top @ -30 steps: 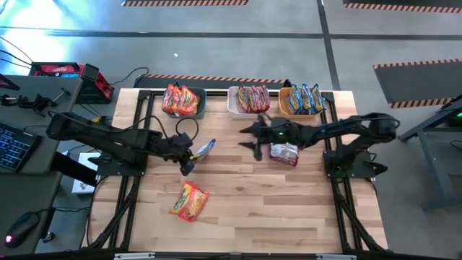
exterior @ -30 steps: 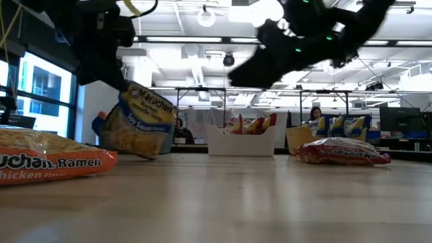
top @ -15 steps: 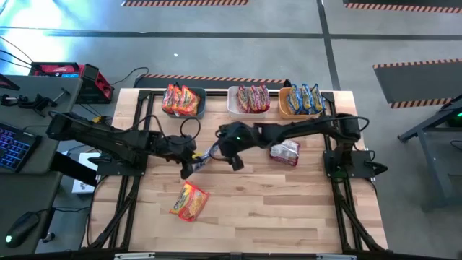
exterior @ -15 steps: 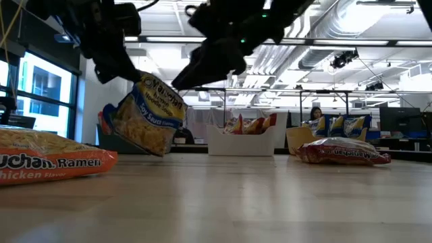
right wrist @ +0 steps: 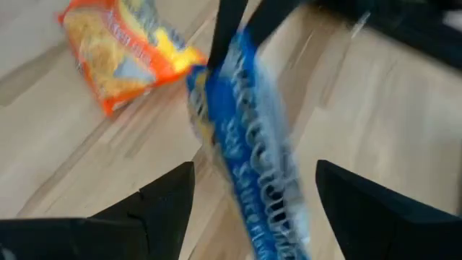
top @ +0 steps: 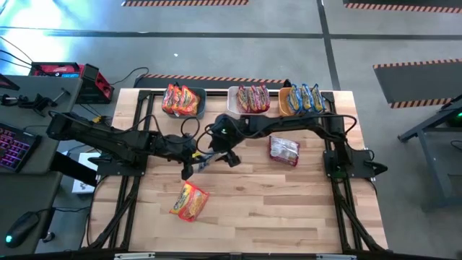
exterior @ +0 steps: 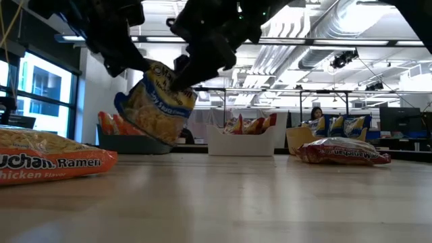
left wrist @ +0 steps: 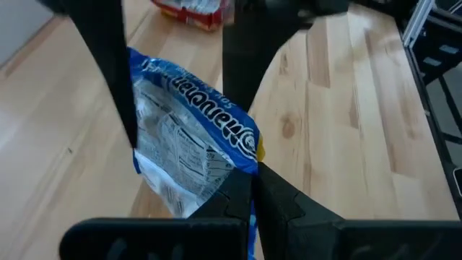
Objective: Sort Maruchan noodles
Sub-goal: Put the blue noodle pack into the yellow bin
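Crowding at table centre, lying open along the near side.
Blocking the middle: both arms meeting over the yellow-blue packet (top: pixel 204 152); leaving bare wood between the orange packet (top: pixel 189 200) and maroon packet (top: pixel 284 151).

The scene is lit brightly and evenly from ceiling lamps (exterior: pixel 202 15), which are seen in the low view. Strong glare is given by the window (exterior: pixel 42 91). The yellow-blue packet (right wrist: pixel 253 173) is smeared by motion blur in the right wrist view. Only soft shadows are cast on the worktop (top: pixel 289 202).
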